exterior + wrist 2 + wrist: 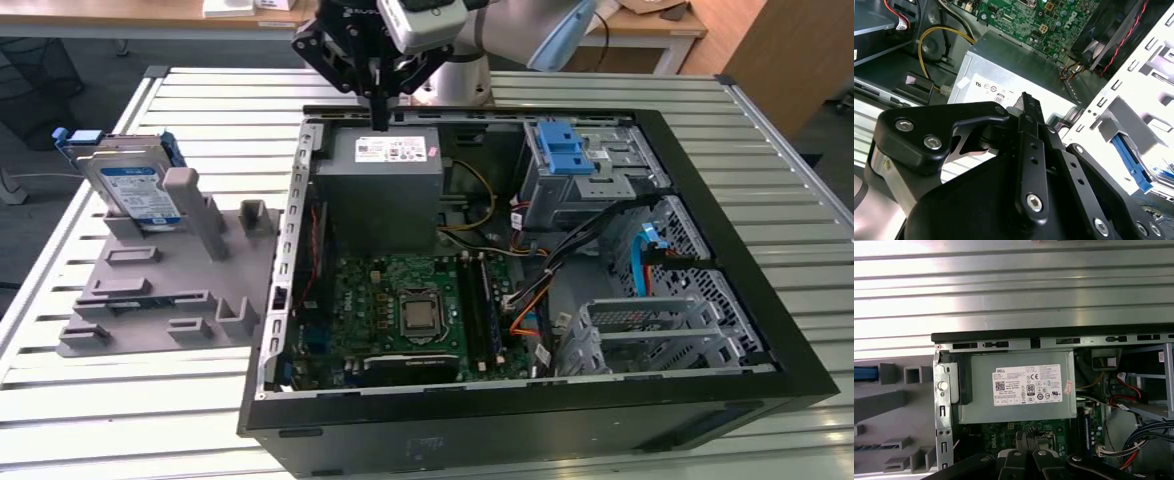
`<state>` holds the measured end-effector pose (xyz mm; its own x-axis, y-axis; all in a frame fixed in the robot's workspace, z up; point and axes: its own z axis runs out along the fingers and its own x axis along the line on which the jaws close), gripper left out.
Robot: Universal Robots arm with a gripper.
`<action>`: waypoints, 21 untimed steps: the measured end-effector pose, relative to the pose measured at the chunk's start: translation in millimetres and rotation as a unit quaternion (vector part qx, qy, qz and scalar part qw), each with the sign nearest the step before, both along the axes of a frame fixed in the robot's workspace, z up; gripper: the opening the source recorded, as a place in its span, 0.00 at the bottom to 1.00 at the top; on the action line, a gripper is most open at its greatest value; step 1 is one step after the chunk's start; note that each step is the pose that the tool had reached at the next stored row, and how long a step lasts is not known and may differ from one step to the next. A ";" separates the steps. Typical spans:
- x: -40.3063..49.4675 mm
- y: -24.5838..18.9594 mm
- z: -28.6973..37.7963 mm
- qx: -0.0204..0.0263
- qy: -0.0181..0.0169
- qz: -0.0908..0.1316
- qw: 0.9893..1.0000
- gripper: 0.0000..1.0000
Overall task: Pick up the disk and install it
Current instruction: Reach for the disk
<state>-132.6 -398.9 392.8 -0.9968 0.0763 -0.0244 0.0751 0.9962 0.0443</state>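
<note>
So, the hand (380, 122) hangs over the grey power supply box (384, 185) inside the open PC case (534, 405). Its fingers are pinched together with nothing between them, and both wrist views show the tips closed too. In the first wrist view the box's white sticker (1027, 385) faces the camera. The disk (134, 190) is well apart from the hand, standing upright in the grey holder (147, 300) on the slatted desk (134, 425), to the exterior view's left of the case, with its blue bracket (74, 136) around it.
</note>
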 end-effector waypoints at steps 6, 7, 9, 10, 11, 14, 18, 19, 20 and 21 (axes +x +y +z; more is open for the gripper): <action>-1.2 0.0 -0.1 0.000 0.000 0.000 1.000 0.11; -1.4 0.0 -0.1 0.000 0.000 0.000 1.000 0.11; -1.8 0.0 -0.1 0.000 0.000 0.000 1.000 0.11; -2.1 0.0 -0.1 0.000 0.000 0.000 1.000 0.11; -2.3 0.0 -0.1 0.000 0.000 0.000 1.000 0.11; -3.2 0.0 -0.1 0.000 0.000 0.000 1.000 0.11; -4.4 0.0 -0.2 0.000 0.000 0.000 1.000 0.11; -4.7 0.0 -0.2 0.000 0.000 0.000 1.000 0.11; -5.0 0.0 -0.2 0.000 0.000 0.000 1.000 0.11; -5.3 0.0 -0.2 0.000 0.000 0.000 1.000 0.11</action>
<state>-137.9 -398.9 392.6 -0.9968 0.0762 -0.0245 0.0751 0.9962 0.0444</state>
